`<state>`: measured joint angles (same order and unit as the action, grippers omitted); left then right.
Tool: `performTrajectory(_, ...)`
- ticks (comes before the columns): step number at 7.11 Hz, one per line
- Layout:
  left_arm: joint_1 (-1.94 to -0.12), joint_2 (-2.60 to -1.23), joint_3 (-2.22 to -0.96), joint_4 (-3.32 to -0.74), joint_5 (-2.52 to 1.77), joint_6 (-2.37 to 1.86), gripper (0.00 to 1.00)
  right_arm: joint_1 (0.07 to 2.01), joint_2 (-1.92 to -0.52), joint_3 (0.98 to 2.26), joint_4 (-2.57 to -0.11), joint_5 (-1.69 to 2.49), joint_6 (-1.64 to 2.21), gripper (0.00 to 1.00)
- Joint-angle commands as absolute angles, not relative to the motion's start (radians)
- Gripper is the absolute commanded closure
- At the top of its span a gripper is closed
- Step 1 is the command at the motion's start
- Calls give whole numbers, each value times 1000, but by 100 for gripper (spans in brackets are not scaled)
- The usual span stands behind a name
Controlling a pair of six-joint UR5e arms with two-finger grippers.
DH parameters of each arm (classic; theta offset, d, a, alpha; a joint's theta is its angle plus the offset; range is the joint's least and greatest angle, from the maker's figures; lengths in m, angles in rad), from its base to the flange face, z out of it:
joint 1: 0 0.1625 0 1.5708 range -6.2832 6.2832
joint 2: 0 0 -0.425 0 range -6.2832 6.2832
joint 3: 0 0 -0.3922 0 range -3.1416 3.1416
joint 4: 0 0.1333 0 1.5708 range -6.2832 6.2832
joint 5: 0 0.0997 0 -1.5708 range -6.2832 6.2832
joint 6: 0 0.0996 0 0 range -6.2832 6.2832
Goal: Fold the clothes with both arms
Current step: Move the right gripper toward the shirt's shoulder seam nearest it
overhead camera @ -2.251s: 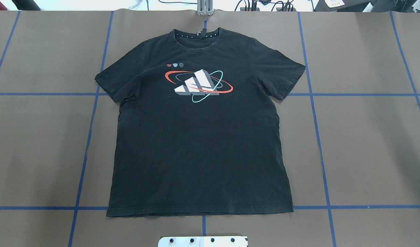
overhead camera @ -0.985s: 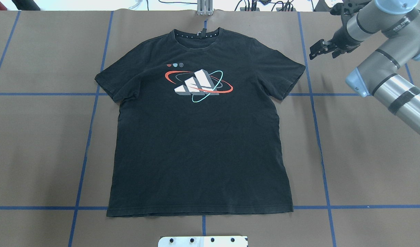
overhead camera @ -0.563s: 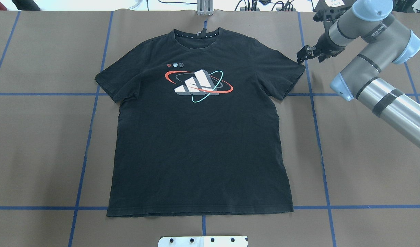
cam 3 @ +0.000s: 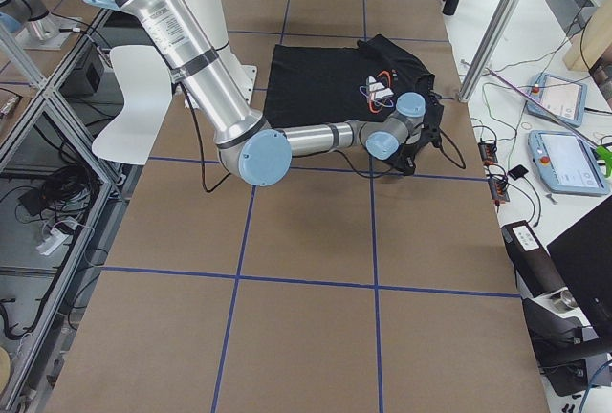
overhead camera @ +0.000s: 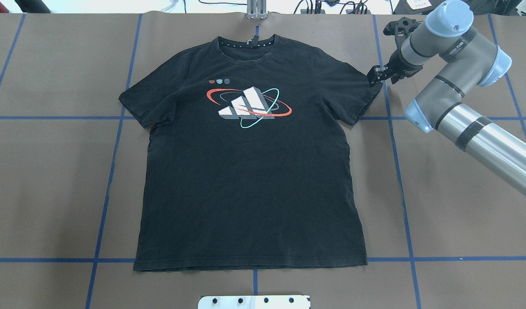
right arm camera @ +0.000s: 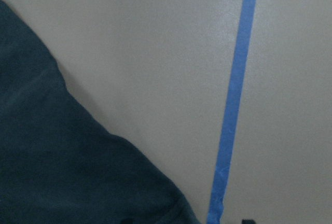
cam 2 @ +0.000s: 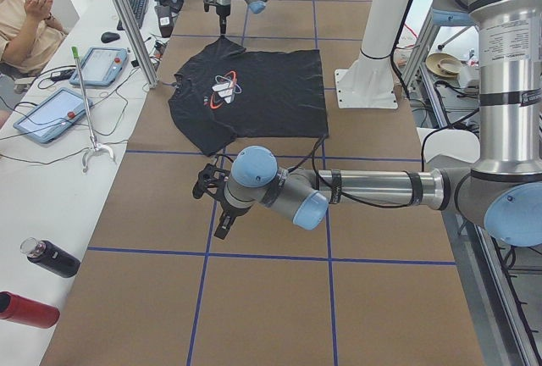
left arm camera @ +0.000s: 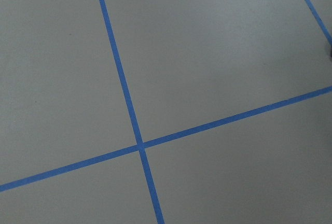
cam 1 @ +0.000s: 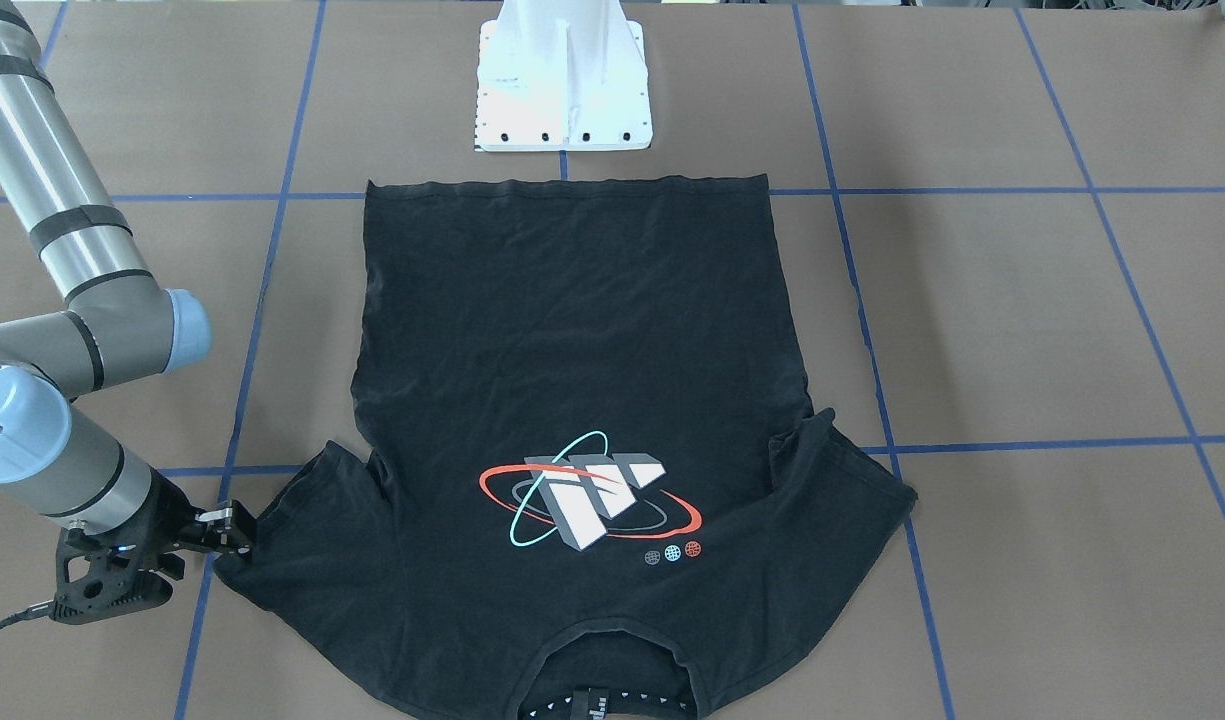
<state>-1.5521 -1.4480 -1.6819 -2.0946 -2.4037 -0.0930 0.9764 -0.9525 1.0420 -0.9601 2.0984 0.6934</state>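
Right gripper [overhead camera: 375, 77] sits low at the tip of the sleeve [overhead camera: 362, 93] at 2 o'clock of the black t-shirt [overhead camera: 250, 184] seen from overhead, and its jaws are closing but still apart at the sleeve's edge, not closed on cloth. You will find the t-shirt spread flat, graphic up, on the brown table [overhead camera: 460, 214], collar at 12 o'clock, hem at 6 o'clock nearest the white pedestal base [overhead camera: 254, 301]. Left gripper [cam 2: 223, 224] hangs over the table toward the shirt's 9 o'clock, clear of it; its jaw state you cannot tell.
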Motion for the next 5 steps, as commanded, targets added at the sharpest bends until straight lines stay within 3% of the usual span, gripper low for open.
performTrajectory(1, -1552, -1448, -1683, -2095, -2401, -95, 1, 963, -946, 1025, -960, 2080, 693, 33)
performTrajectory(3, -1552, -1447, -1680, -2095, -2402, -95, 1, 963, -946, 1025, -960, 2080, 695, 100)
performTrajectory(5, -1552, -1447, -1678, -2095, -2401, -94, 1, 966, -930, 1029, -962, 2088, 734, 100)
